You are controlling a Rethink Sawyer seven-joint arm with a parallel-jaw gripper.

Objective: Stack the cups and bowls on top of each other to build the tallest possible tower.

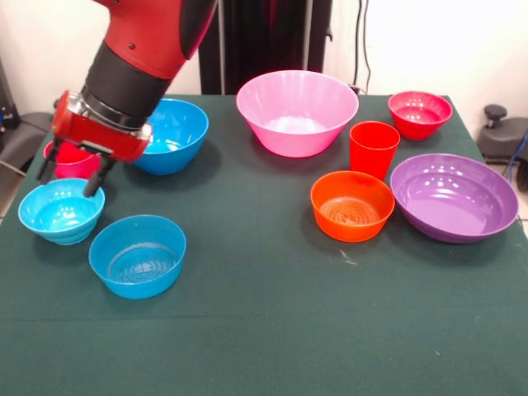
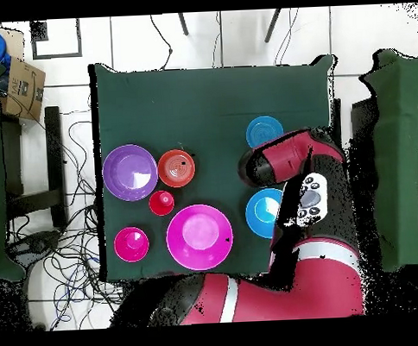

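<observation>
My gripper (image 1: 68, 185) is open at the table's left side in the front view, its fingers (image 1: 97, 177) hanging just over the far rim of the small light-blue bowl (image 1: 62, 213). The pinkish-red cup (image 1: 73, 162) stands right behind, showing between the fingers; I cannot tell whether they touch it. The small blue bowl (image 1: 138, 256) sits in front, the deep blue bowl (image 1: 172, 136) behind. The large pink bowl (image 1: 297, 111), orange-red cup (image 1: 374, 148), small orange bowl (image 1: 352, 206), purple bowl (image 1: 454, 196) and small red bowl (image 1: 420, 113) stand apart on the right. Nothing is stacked.
In the overhead view my arm (image 2: 285, 164) covers the gripper, the light-blue bowl and the pinkish-red cup. The small blue bowl (image 2: 264, 131) and the deep blue bowl (image 2: 264, 214) flank it. The green table (image 2: 209, 102) has cables and a cardboard box (image 2: 23, 84) on the floor beside it.
</observation>
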